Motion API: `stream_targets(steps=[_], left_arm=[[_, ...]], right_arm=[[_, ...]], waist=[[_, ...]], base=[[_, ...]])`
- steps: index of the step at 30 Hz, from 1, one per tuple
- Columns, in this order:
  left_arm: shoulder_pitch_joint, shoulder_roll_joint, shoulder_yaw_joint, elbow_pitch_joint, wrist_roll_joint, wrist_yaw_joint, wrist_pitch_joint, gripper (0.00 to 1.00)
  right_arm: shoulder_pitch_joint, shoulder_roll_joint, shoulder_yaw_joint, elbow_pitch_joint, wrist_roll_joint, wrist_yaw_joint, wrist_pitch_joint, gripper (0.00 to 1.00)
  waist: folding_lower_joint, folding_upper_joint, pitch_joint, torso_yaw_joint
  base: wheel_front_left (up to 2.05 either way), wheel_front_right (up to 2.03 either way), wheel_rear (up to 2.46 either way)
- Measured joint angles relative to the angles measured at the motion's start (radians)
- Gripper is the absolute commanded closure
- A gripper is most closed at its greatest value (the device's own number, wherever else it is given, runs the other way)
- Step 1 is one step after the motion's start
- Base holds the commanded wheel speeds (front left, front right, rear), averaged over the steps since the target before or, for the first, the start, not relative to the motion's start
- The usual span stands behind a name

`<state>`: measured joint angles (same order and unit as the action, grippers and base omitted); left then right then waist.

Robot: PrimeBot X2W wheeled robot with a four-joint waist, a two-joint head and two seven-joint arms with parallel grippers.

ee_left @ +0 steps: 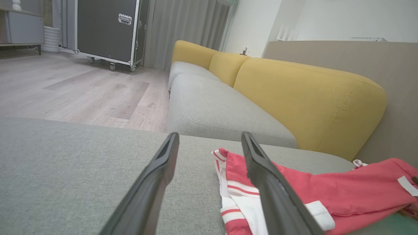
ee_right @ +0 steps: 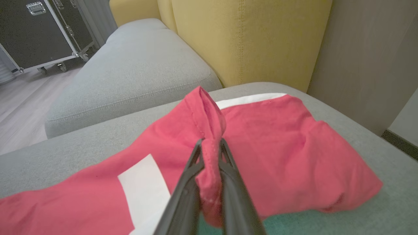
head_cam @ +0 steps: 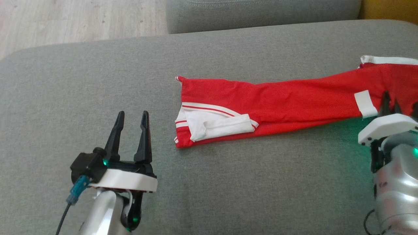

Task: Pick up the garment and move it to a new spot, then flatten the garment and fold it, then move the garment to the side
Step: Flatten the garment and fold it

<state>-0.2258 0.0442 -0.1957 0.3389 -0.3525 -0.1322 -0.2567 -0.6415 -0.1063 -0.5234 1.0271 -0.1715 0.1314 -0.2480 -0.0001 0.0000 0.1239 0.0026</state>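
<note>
Pinching a raised fold of the red garment (head_cam: pixel 277 98) near the right edge of the grey sofa cushion (head_cam: pixel 98 81), the right gripper (ee_right: pixel 210 142) has cloth between its fingers. The left gripper (head_cam: pixel 133 114) hovers, fingers spread, just beside the garment's other end. The garment looks already flattened and folded into a long strip; the rest of the folding and setting aside remain.

1 red fabric garment with white trim (head_cam: pixel 277 101); 2 dark-fingered grippers, left gripper (head_cam: pixel 131 122) and right gripper (head_cam: pixel 391 101); 3 grey fabric seat cushions (ee_left: pixel 212 107); 3 yellow back cushions (ee_left: pixel 310 98); 1 black wheeled case (ee_left: pixel 104 29).
</note>
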Motion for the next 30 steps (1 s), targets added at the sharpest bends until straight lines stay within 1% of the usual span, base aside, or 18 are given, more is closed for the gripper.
stream_targets(steps=[3, 6, 11, 12, 13, 15, 16, 17, 19, 23, 27, 28, 30], left_arm=[[0.001, 0.000, 0.000, -0.003, 0.000, 0.000, 0.000, 0.00], [0.001, 0.000, 0.002, -0.004, 0.000, 0.000, 0.000, 0.00], [0.014, 0.000, 0.009, -0.012, 0.005, 0.000, 0.000, 0.00], [0.019, 0.000, 0.010, -0.013, 0.011, 0.000, 0.000, 0.00], [0.025, 0.000, 0.012, -0.013, 0.014, 0.000, 0.000, 0.00], [0.033, 0.000, 0.015, -0.012, 0.018, 0.000, 0.000, 0.00], [0.033, 0.000, 0.015, -0.012, 0.018, 0.000, 0.000, 0.00], [0.034, 0.000, 0.022, -0.012, 0.018, 0.000, 0.000, 0.00], [0.035, 0.002, 0.034, -0.013, 0.018, 0.000, 0.000, 0.00], [0.036, 0.004, 0.032, -0.014, 0.019, 0.000, 0.000, 0.00], [0.036, 0.006, 0.030, -0.014, 0.019, 0.000, 0.000, 0.00], [0.035, 0.006, 0.026, -0.013, 0.019, 0.000, 0.000, 0.00], [0.035, 0.006, 0.022, -0.012, 0.019, 0.000, 0.000, 0.00]], right_arm=[[0.000, 0.004, 0.024, -0.016, 0.002, 0.000, 0.000, 1.00], [0.000, 0.023, 0.072, -0.020, 0.017, 0.000, 0.000, 1.00], [-0.003, 0.042, 0.190, -0.018, 0.073, 0.000, 0.000, 1.00], [-0.005, 0.042, 0.224, -0.011, 0.094, 0.000, 0.000, 1.00], [-0.009, 0.041, 0.275, 0.005, 0.138, 0.000, 0.000, 1.00], [-0.018, 0.040, 0.398, 0.032, 0.263, 0.000, 0.000, 1.00], [-0.018, 0.040, 0.398, 0.032, 0.263, 0.000, 0.000, 1.00], [-0.021, 0.041, 0.458, 0.033, 0.310, 0.000, 0.000, 1.00], [-0.027, 0.043, 0.569, 0.024, 0.399, 0.000, 0.000, 1.00], [-0.026, 0.042, 0.758, -0.022, 0.530, 0.000, 0.012, 1.00], [-0.024, 0.042, 0.896, -0.062, 0.622, 0.000, 0.035, 1.00], [-0.023, 0.042, 0.943, -0.067, 0.663, 0.000, 0.039, 1.00], [-0.022, 0.043, 0.974, -0.063, 0.693, 0.000, 0.038, 1.00]], waist=[[0.0001, 0.0000, -0.007, 0.008], [0.0001, 0.0000, -0.022, 0.022], [0.0000, 0.0000, -0.061, 0.059], [0.0000, 0.0000, -0.069, 0.069], [0.0000, 0.0000, -0.076, 0.080], [0.0000, 0.0000, -0.089, 0.105], [0.0000, 0.0000, -0.089, 0.105], [0.0001, 0.0000, -0.095, 0.117], [0.0000, 0.0000, -0.104, 0.142], [0.0000, 0.0000, -0.114, 0.191], [0.0001, 0.0000, -0.111, 0.241], [0.0001, 0.0000, -0.107, 0.265], [0.0002, 0.0000, -0.102, 0.288]], base=[[0.00, 0.00, 0.00], [0.00, 0.00, 0.00], [0.00, 0.00, 0.00], [0.00, 0.00, 0.00], [0.00, 0.00, 0.00], [0.00, 0.00, 0.00], [0.00, 0.00, 0.00], [0.00, 0.00, 0.00], [0.00, 0.00, 0.00], [0.00, 0.00, 0.00], [0.00, 0.00, 0.00], [0.00, 0.00, 0.00], [0.00, 0.00, 0.00]])
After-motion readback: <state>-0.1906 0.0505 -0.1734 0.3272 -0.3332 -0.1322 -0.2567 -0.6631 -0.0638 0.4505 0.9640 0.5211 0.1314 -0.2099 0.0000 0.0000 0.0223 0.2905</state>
